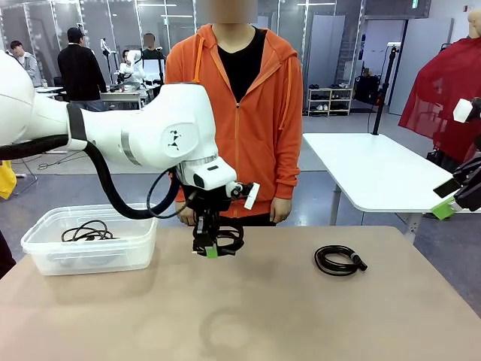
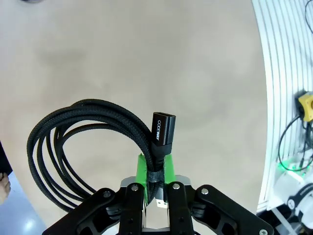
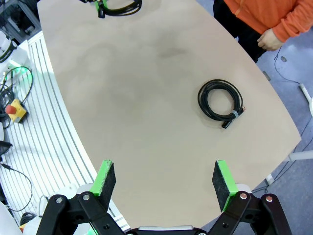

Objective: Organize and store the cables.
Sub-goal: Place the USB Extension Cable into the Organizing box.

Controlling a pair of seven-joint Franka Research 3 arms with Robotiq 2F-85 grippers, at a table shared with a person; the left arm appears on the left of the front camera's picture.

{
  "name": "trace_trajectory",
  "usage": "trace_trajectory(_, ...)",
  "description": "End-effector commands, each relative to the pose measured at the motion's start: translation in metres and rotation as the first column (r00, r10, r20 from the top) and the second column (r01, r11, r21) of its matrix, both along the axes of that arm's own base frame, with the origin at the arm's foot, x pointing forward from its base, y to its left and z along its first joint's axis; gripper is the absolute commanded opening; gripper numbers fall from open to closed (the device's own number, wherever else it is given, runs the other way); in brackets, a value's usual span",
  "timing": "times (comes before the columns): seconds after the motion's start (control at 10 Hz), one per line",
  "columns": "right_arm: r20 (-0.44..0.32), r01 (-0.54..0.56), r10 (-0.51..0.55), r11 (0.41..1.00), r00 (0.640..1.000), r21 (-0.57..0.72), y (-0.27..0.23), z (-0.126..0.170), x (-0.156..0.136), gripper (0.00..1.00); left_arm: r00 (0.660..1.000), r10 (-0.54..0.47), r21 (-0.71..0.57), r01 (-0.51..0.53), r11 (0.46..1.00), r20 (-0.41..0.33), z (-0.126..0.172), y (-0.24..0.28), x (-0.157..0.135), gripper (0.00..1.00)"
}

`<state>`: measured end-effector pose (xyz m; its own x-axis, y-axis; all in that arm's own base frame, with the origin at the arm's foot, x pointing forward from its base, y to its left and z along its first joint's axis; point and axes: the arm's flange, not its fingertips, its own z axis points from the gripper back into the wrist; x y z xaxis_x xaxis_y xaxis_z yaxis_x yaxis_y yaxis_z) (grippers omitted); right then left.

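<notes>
A coil of braided black cable [image 2: 88, 110] with a rectangular plug is clamped between the green pads of the left gripper [image 2: 155, 171] and held above the beige tabletop [image 1: 263, 316]. The carry to storage is judged to be in hand. Next, the coil must be swung over the clear plastic bin [image 1: 45, 259], where another black cord [image 1: 86, 232] lies, and released. A smooth black coil [image 1: 338, 260] lies farther right on the table. The right gripper [image 3: 165, 178] is spread wide and empty.
</notes>
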<state>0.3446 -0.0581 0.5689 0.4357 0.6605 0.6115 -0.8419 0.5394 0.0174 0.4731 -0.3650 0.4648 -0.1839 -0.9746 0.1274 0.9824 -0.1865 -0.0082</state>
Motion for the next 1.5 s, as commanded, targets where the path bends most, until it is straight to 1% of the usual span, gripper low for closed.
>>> trace_trajectory(0.0, 0.003, 0.006, -0.006, 1.000, 1.000, 0.004, 0.001, 0.002, 0.000, 1.00, 0.997, -0.073, -0.032, 0.072, 0.997, -0.033, 0.013, 0.012, -0.003, 0.00)
trace_trajectory(0.1, 0.003, 0.006, -0.006, 1.000, 1.000, 0.004, 0.001, 0.002, 0.000, 1.00, 1.000, 0.000, 0.000, 0.000, 1.000, 0.000, 0.000, 0.000, 0.000, 0.00)
trace_trajectory(0.6, 0.003, 0.006, -0.006, 1.000, 1.000, 0.004, 0.001, 0.002, 0.000, 1.00, 1.000, 0.000, 0.000, 0.000, 1.000, 0.000, 0.000, 0.000, 0.000, 0.00)
trace_trajectory(0.7, 0.003, 0.006, -0.006, 1.000, 1.000, 0.004, 0.001, 0.002, 0.000, 1.00, 1.000, -0.018, -0.004, 0.018, 1.000, -0.014, -0.001, 0.000, 0.000, 0.15)
trace_trajectory(0.8, 0.003, 0.006, -0.006, 1.000, 1.000, 0.004, 0.001, 0.002, 0.000, 1.00, 0.994, -0.112, -0.030, 0.113, 0.993, 0.019, 0.010, 0.015, 0.004, 0.15)
trace_trajectory(1.0, 0.003, 0.006, -0.006, 1.000, 1.000, 0.004, 0.001, 0.002, 0.000, 1.00, 0.992, -0.111, -0.001, 0.111, 0.994, 0.058, 0.016, 0.070, 0.028, 0.15)
trace_trajectory(1.1, 0.003, 0.006, -0.006, 1.000, 1.000, 0.004, 0.001, 0.002, 0.000, 1.00, 0.992, -0.101, 0.031, 0.099, 0.995, 0.077, 0.013, 0.094, 0.036, 0.15)
trace_trajectory(1.2, 0.003, 0.006, -0.006, 1.000, 1.000, 0.004, 0.001, 0.002, 0.000, 1.00, 0.993, -0.083, 0.020, 0.081, 0.997, 0.088, 0.015, 0.115, 0.044, 0.15)
trace_trajectory(1.3, 0.003, 0.006, -0.006, 1.000, 1.000, 0.004, 0.001, 0.002, 0.000, 1.00, 0.988, -0.095, -0.002, 0.095, 0.995, 0.119, 0.018, 0.136, 0.050, 0.15)
trace_trajectory(1.4, 0.003, 0.006, -0.006, 1.000, 1.000, 0.004, 0.001, 0.002, 0.000, 1.00, 0.977, -0.134, -0.004, 0.137, 0.991, 0.164, 0.021, 0.156, 0.054, 0.15)
